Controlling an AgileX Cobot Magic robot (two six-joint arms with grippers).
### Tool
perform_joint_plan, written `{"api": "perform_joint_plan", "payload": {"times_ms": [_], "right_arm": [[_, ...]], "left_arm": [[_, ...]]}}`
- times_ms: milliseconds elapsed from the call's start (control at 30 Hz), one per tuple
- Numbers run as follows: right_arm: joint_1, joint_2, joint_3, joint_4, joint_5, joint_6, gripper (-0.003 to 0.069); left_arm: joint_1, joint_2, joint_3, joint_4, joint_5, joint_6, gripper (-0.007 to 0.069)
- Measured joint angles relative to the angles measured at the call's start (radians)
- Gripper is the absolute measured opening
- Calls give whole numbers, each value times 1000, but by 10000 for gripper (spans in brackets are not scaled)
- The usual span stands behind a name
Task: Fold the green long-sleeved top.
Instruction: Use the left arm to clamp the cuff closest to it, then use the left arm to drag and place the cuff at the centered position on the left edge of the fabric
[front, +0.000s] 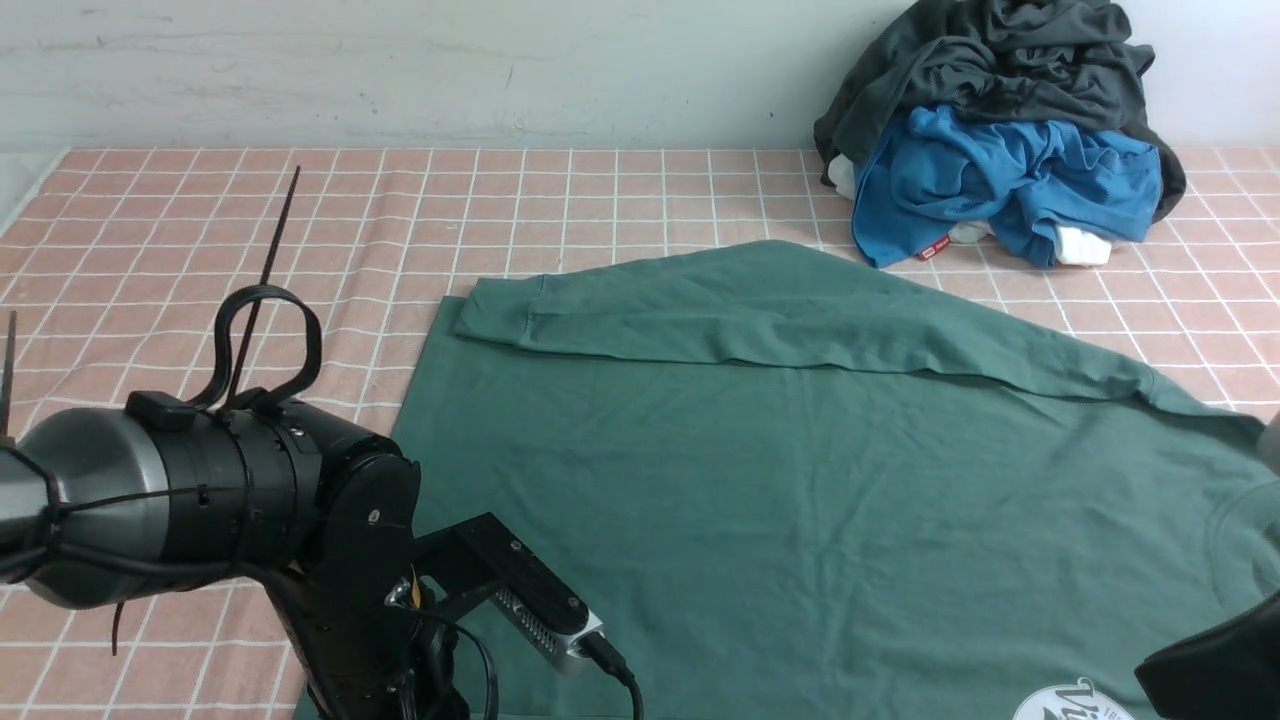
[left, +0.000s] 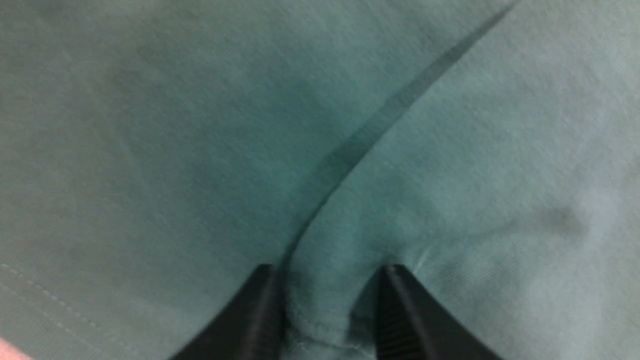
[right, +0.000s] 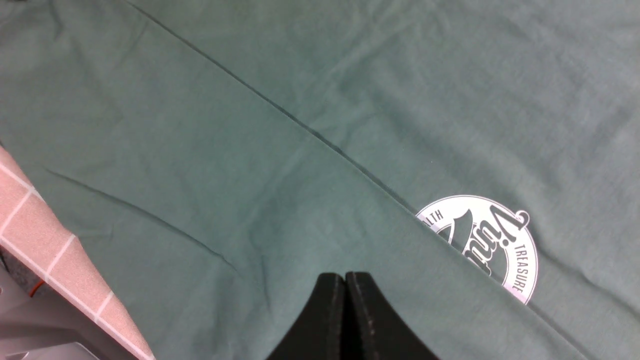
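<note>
On the pink checked surface (front: 600, 200), the green long-sleeved top (front: 800, 480) is lying spread out flat, filling most of the near and right part of the front view. One sleeve (front: 760, 310) is lying folded across the far edge of the body, its cuff end pointing toward the robot's left. A round white logo (right: 490, 240) is showing on the cloth near the right arm, partly covered by a straight folded edge of green fabric running across it.

At the near left corner of the top, the left arm (front: 200, 490) is reaching down. In its wrist view the left gripper (left: 325, 270) is sitting right on the cloth, its jaws still partly open, closing around a bunched ridge of green fabric with a stitched edge between them; a fold line is running away from that ridge.

Near the logo, the right gripper (right: 345, 275) is hanging over the top with its jaws pressed together and no cloth showing between them. The tips are not touching the fabric.

Well apart, at the far right of the surface against the wall, a pile of clothes (front: 1000, 130) is sitting: dark grey on top, blue beneath, with bits of white showing.
</note>
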Motion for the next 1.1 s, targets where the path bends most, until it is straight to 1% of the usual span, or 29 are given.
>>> {"api": "perform_joint_plan", "payload": {"times_ms": [33, 133, 167, 367, 500, 700, 900, 1100], "right_arm": [[0, 0, 0, 0, 0, 0, -14], [0, 0, 0, 0, 0, 0, -14], [0, 0, 0, 0, 0, 0, -14], [0, 0, 0, 0, -9, 0, -14], [0, 0, 0, -8, -26, 0, -14], [0, 0, 0, -45, -29, 0, -14], [0, 0, 0, -62, -36, 0, -14], [0, 0, 0, -64, -51, 0, -14]], "left_arm": [[0, 0, -2, 0, 2, 0, 146], [0, -1, -8, 1, 12, 0, 48], [0, -8, -13, 6, 24, 0, 36], [-1, -49, -117, 58, 108, 0, 27], [-2, -56, -257, 98, 162, 0, 27], [-2, -54, -440, 157, 188, 0, 27], [-2, 27, -615, 244, 214, 0, 27], [0, 145, -673, 269, 216, 0, 27]]}}
